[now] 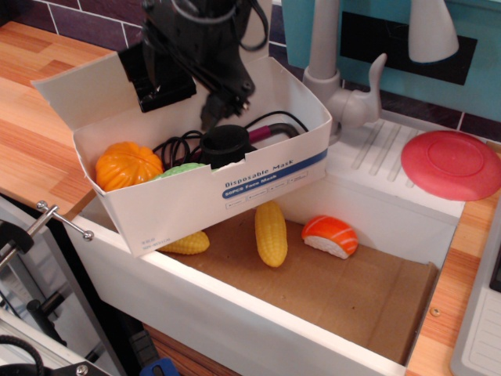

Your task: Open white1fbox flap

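Observation:
The white1fbox [235,188] sits tilted on the sink's left rim, its blue-striped "Disposable Mask" side facing me. Its flap [82,90] stands raised at the back left, so the box is open on top. Inside are an orange toy pumpkin [125,164], a green item [182,168] and a black round device with cables [225,145]. My black gripper [223,110] hangs above the box's middle, its body against the flap's inner face. Its fingers are wide open and hold nothing.
The sink [235,305] has a cardboard floor with a toy corn cob [271,233], a yellow item [185,243] under the box and a salmon sushi toy [329,235]. A grey faucet [329,70] stands behind the box. A red plate [454,163] lies at the right. A metal clamp [63,219] sticks out at the left.

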Controlling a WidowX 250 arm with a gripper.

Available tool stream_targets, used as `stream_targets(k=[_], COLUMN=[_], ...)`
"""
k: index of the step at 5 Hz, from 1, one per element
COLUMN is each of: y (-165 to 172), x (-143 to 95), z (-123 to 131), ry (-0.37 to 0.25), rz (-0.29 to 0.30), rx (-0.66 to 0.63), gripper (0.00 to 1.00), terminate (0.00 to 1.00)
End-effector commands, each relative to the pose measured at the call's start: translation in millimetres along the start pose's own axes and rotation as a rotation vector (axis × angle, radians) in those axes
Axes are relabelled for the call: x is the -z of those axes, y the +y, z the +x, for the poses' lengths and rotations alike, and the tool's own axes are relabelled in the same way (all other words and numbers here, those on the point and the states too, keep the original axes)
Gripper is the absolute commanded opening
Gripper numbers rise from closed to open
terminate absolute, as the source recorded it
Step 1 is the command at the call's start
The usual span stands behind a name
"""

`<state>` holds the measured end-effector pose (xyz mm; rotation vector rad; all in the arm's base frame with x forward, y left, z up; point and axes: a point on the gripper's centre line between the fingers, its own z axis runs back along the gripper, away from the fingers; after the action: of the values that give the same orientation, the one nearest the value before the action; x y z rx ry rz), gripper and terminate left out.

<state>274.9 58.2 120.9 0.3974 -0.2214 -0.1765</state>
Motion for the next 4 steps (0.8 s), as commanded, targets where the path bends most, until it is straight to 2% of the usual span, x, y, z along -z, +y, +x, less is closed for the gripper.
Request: stream_targets(k=[1,3,4], y=[41.2,74.8,82.6], x=[-6.0,27.1,45.5], z=[26.2,54.1,59.3], ry=[-0.073,-0.141,-0.178], rz=[0.073,0.08,0.053], rx=[0.092,0.214,0.232], gripper=[1.0,1.0,1.0], terminate=[0.0,0.0,0.0])
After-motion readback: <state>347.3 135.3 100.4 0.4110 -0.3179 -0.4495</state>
